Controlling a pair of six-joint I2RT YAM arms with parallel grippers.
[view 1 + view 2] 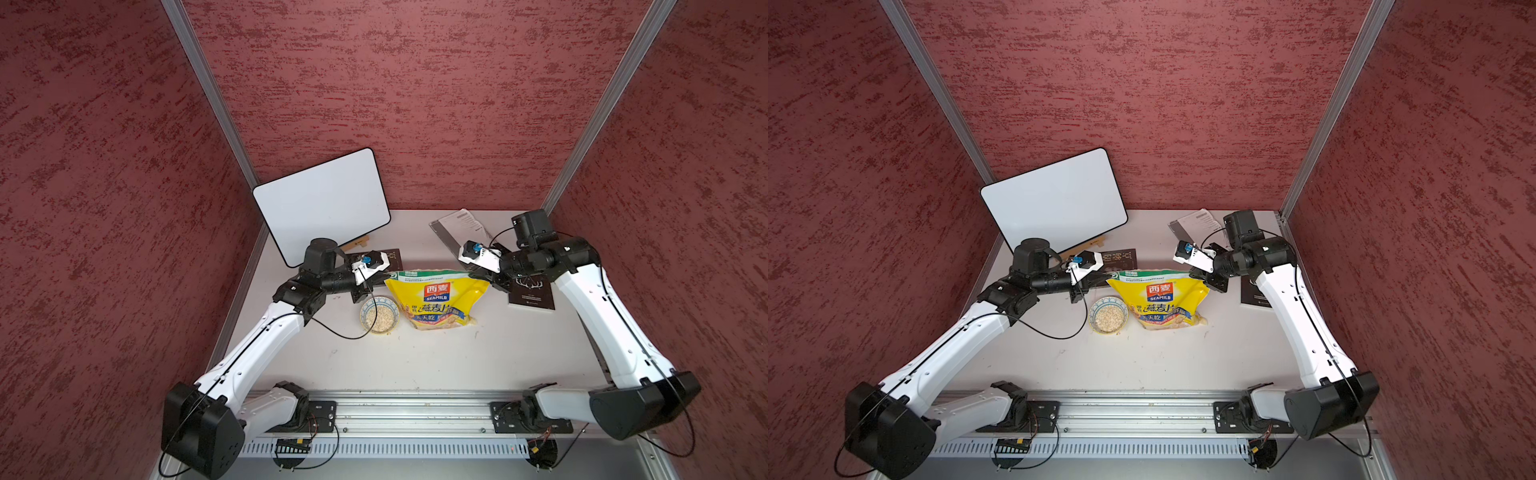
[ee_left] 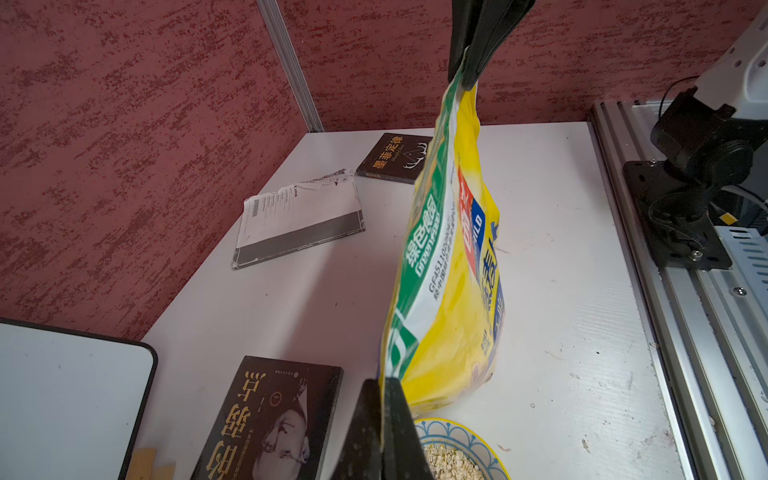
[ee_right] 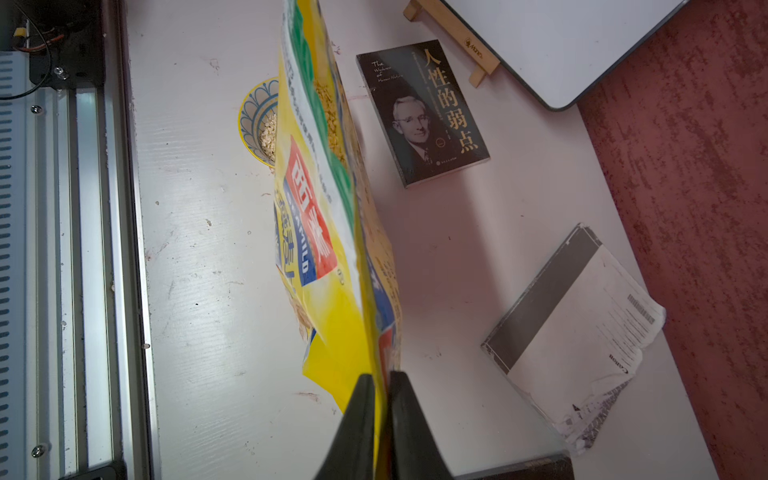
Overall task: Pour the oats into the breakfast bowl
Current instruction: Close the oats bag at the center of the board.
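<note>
Clamping the oat bag (image 1: 436, 299) beside the breakfast bowl (image 1: 365, 309), left gripper (image 2: 382, 380) and right gripper (image 3: 380, 376) risk spillage if one slips.

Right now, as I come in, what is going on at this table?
Two robot arms hold a yellow SEAMILD oat bag upright between them. The left claw is shut on one upper corner and the right claw on the other. The breakfast bowl stands on the table beside the bag, and it already has a layer of oats inside.
</note>
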